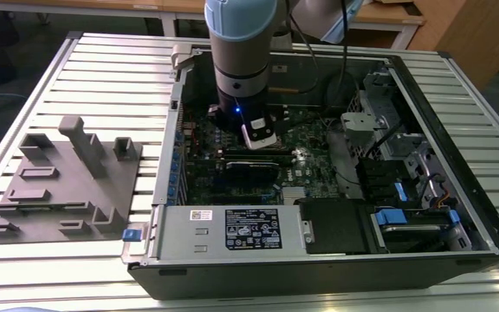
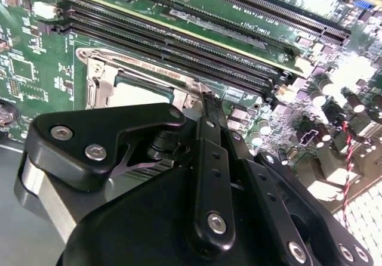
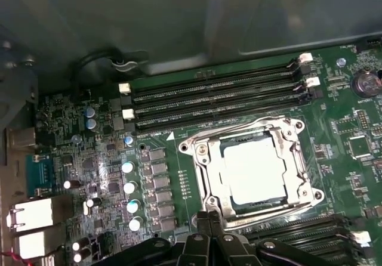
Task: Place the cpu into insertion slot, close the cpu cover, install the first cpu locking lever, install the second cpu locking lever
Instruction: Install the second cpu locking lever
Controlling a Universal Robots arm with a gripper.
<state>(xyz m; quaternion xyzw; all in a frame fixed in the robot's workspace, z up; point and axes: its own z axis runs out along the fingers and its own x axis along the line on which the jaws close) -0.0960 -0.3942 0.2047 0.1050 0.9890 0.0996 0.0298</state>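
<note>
CPU (image 3: 255,172), a small flat square chip with a pale silver-grey metal top, already lies in the square black insertion slot (image 3: 236,205) at the centre right of the first wrist view. The thin silver metal cover frame (image 3: 203,158) lies flat around it, its window showing the chip. The black linkage gripper (image 3: 210,218) sits at the lower centre, its tips drawn together just beside the frame's near edge and holding nothing. In my judgement the locking levers are the step in hand: press along the socket's edge, steadily, keeping clear of the long black memory slots (image 3: 221,96) and the green motherboard (image 3: 173,176).
</note>
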